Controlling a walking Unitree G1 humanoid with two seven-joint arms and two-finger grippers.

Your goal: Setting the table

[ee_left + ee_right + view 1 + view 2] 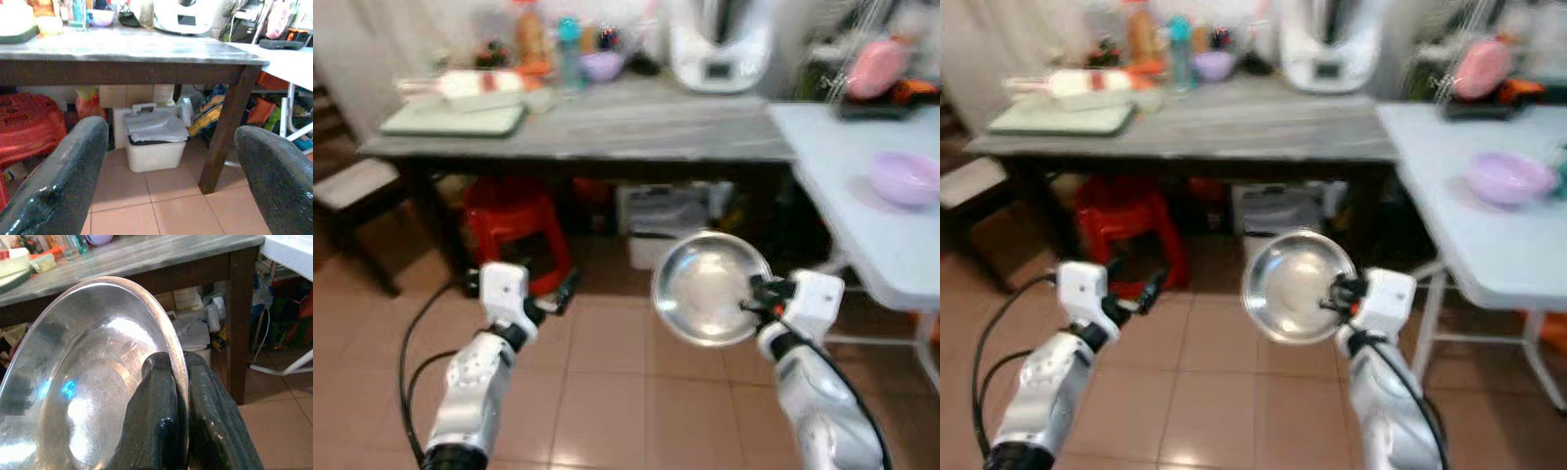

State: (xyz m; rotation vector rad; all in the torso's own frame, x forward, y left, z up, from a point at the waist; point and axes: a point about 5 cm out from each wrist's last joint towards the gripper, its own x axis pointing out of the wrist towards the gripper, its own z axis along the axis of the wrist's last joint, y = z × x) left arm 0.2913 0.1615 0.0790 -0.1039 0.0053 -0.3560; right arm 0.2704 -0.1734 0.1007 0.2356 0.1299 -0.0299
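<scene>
A round steel plate (707, 288) is held up on edge in front of me, its hollow side facing me, above the tiled floor. My right gripper (756, 294) is shut on the steel plate's rim; in the right wrist view the two black fingers (161, 416) pinch the rim of the steel plate (83, 382). My left gripper (558, 294) hangs low at the left, open, with nothing between its fingers (58, 181). A lilac bowl (905, 177) stands on the white table (862, 225) to the right.
A grey-topped dark table (607, 132) stands ahead with a green tray (455, 117), bottles, a small bowl and a white appliance (720, 44). Under it are a red stool (514, 220) and a white bin (154, 142). A chair (352, 186) is at the left.
</scene>
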